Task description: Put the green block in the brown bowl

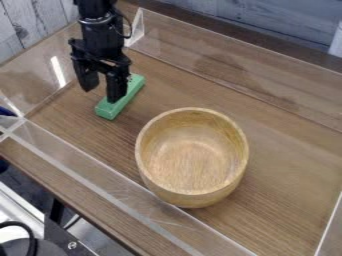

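The green block point(118, 104) lies flat on the wooden table, left of centre, its long axis running diagonally. My gripper point(102, 84) points straight down over the block's upper end, open, with one black finger point(87, 76) to the left and the other in front of the block's far end. I cannot tell whether the fingers touch the block. The brown bowl point(193, 156) stands upright and empty to the lower right of the block, apart from it and from the gripper.
Clear plastic walls point(80, 165) border the wooden table point(281, 120) along the front and left edges. A wall of white planks point(34, 25) lies behind at upper left.
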Robot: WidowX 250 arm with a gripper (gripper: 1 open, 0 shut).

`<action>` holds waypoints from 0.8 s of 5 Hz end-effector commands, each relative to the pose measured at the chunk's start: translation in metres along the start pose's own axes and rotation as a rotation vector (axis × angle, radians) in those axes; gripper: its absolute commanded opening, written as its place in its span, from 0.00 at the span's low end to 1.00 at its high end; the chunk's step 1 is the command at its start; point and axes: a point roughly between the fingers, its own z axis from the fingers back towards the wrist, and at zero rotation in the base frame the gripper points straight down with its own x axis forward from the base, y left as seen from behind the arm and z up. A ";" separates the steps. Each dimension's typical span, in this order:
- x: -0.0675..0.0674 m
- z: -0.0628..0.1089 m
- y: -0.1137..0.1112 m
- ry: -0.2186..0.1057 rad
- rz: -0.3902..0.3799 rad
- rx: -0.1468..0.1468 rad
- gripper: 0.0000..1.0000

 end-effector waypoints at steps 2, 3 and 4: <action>0.007 0.012 0.000 -0.038 -0.004 0.015 1.00; 0.008 0.013 -0.002 -0.039 -0.006 0.010 1.00; 0.009 0.015 -0.004 -0.042 -0.009 0.005 1.00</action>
